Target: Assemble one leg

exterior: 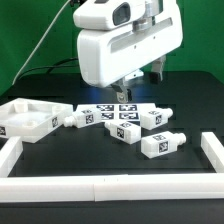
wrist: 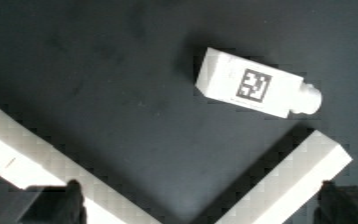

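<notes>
Several white legs with marker tags lie on the black table: one (exterior: 85, 117) beside the white square table top (exterior: 25, 118), one (exterior: 152, 118) at the middle, one (exterior: 127, 133) and one (exterior: 162, 142) nearer the front. My gripper (exterior: 130, 88) hangs under the arm's white body, above the front of the table and off every part. In the wrist view the gripper (wrist: 204, 200) is open and empty, with dark fingertips (wrist: 51, 205) at both lower corners. One tagged leg (wrist: 250, 85) lies there on bare table, well away from the jaws.
The marker board (exterior: 118, 108) lies behind the legs. A low white fence (exterior: 110, 186) runs along the front and both sides. Two white bars (wrist: 291, 175) meet in a corner between the fingers in the wrist view; I cannot tell which part they belong to.
</notes>
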### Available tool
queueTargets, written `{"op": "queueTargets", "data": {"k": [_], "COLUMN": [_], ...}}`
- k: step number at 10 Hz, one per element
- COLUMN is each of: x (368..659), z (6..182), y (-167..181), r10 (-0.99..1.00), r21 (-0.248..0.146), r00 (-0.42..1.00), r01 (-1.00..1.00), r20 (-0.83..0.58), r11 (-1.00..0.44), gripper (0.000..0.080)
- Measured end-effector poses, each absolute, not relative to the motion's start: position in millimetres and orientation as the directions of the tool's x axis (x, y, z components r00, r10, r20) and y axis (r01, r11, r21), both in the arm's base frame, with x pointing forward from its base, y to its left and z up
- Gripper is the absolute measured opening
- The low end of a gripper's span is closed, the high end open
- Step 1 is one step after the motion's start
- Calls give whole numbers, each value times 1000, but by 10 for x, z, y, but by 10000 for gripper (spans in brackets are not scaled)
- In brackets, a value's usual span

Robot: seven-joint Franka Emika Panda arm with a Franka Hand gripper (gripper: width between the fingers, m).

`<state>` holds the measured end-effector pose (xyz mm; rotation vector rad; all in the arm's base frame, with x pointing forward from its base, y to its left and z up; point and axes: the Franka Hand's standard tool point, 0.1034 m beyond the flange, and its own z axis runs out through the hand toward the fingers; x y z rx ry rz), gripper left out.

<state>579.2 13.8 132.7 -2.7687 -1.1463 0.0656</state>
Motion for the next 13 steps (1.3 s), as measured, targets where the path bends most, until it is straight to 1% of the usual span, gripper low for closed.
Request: {"op": "queueTargets", "data": {"k": [5, 6, 7, 9, 10, 13], "x": [5791, 5811, 5838, 5881, 5870, 5878], "z": [1324, 1309, 1283, 1213, 1178, 1178], "y": [138, 176, 267, 422, 475, 431], "r10": [708, 735, 792, 859, 866, 860], "r21": [-148, -123, -92, -46, -42, -42], "r00": [706, 678, 610, 511, 500, 509], "r01": [701, 731, 790, 859, 866, 861], "r20": [14, 19, 28, 28, 29, 30], "r11": [-697, -671, -606, -510, -498, -508], "gripper": [650, 650, 650, 650, 650, 650]}}
